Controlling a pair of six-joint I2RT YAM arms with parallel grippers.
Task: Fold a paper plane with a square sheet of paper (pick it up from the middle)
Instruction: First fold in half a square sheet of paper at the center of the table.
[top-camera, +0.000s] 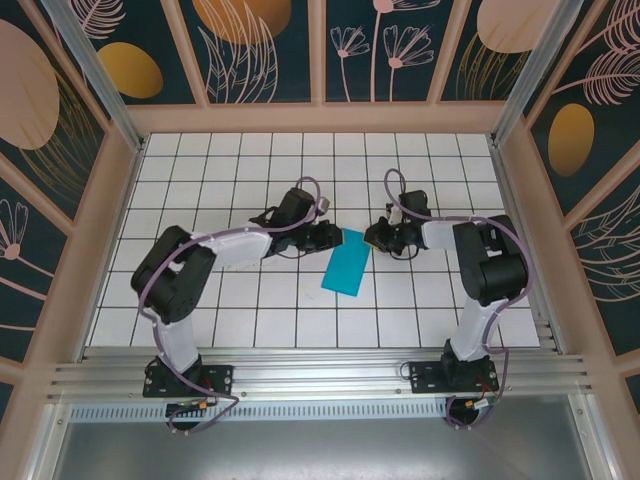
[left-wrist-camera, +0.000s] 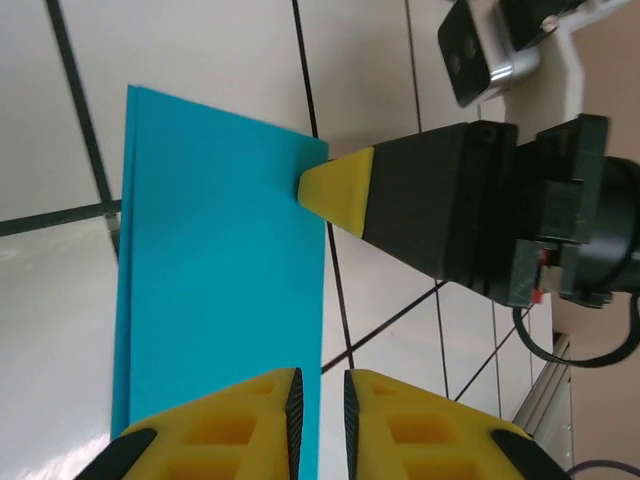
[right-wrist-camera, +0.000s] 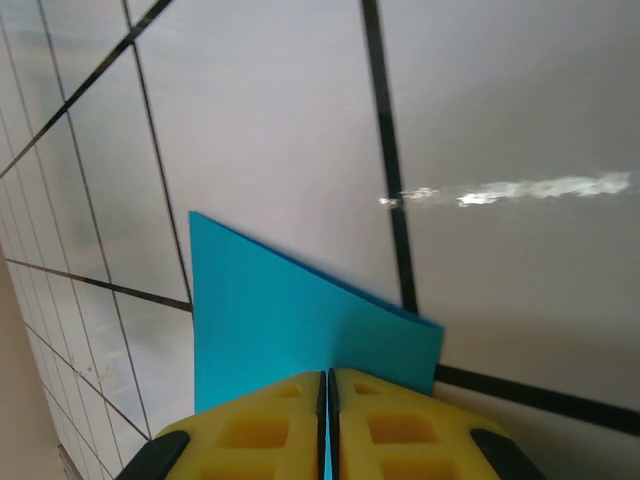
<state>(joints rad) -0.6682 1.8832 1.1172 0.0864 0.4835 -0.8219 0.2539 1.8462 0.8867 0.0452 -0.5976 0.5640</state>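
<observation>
Right end effector (right-wrist-camera: 327, 385) pinches, left end effector (left-wrist-camera: 322, 390) hovers above, one sheet (left-wrist-camera: 220, 280).

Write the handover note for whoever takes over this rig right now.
Left gripper: jaws nearly closed with a narrow gap showing. The edge of the thin teal-blue square sheet of paper runs below that gap.
Right gripper: shut on the paper's edge.
Paper: folded into a rectangle, lying between the two grippers over the white tiled table. Whether it is lifted is unclear.
Done: apparently one fold in half.
Left: all the pointed folds. There is no plane shape yet.
</observation>
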